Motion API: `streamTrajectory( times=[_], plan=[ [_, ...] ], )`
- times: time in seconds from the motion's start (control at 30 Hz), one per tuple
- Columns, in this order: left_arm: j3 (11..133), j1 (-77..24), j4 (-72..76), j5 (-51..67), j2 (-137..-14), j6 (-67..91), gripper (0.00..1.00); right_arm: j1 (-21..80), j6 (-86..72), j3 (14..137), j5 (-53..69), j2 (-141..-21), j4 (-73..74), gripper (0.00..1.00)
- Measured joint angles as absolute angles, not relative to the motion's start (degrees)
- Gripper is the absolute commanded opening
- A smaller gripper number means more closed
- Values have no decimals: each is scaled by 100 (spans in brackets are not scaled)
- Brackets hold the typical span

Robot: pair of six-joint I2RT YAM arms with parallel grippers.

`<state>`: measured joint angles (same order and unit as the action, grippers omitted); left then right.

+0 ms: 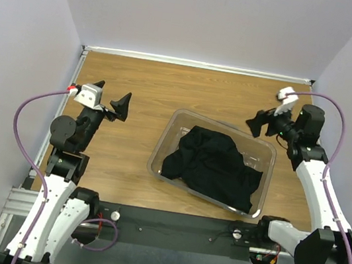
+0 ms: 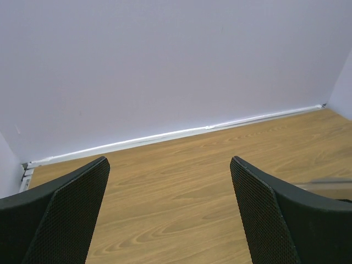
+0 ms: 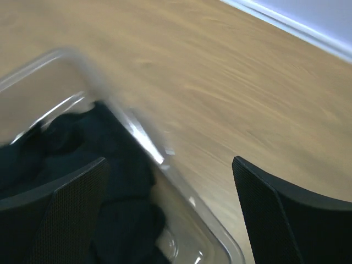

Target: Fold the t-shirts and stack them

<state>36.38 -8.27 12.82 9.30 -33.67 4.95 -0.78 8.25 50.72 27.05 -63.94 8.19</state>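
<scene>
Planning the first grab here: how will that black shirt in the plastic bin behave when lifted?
Probably floppy: the shirt lies crumpled in loose folds, so it would likely sag from a single pinch. It looks like thin cloth, so probably light. It fills much of the bin, so lifting may drag cloth against the walls and shift it.

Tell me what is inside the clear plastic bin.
A crumpled heap of black t-shirt cloth fills most of the clear plastic bin; its far-left corner is bare. How many shirts make up the heap, and anything beneath it, is covered.
</scene>
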Motion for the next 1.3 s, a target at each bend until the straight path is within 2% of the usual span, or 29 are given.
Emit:
streamTrajectory(
  times=[0.13,0.23,0.4,0.57,0.63,0.67,0.7,0.73,0.93,1.03,1.13,1.3],
  plan=[
    [3638,-827,1282,1020,-3367,495,98,598,2604,5610,4088,-6573,2104,100],
    [3638,-827,1284,1094,-3369,495,98,1286,3317,5892,4329,-7024,2888,100],
    [3638,-827,1288,1232,-3433,495,98,2536,3564,5581,3568,-7564,3242,100],
    [3638,-827,1291,1315,-3492,497,98,2773,3481,5312,2543,-7824,3223,97],
    [3638,-827,1291,1341,-3524,495,98,2823,3444,5183,2102,-7920,3072,84],
    [3638,-827,1293,1356,-3535,495,98,2862,3413,5120,1946,-7957,3011,72],
    [3638,-827,1291,1374,-3551,495,98,2899,3382,5059,1806,-7992,2956,25],
    [3638,-827,1293,1385,-3557,497,98,2939,3352,5011,1688,-8034,2917,2],
    [3638,-827,1308,1461,-3577,497,98,2991,3251,5076,1614,-8044,2888,1],
    [3638,-827,1326,1570,-3642,502,98,2995,3116,5612,1553,-7693,3177,1],
    [3638,-827,1328,1675,-3750,517,98,2991,2626,7000,816,-7454,3205,1],
    [3638,-827,1330,1953,-4029,558,96,2818,1916,9303,-375,-7439,2414,1]
  ],
)
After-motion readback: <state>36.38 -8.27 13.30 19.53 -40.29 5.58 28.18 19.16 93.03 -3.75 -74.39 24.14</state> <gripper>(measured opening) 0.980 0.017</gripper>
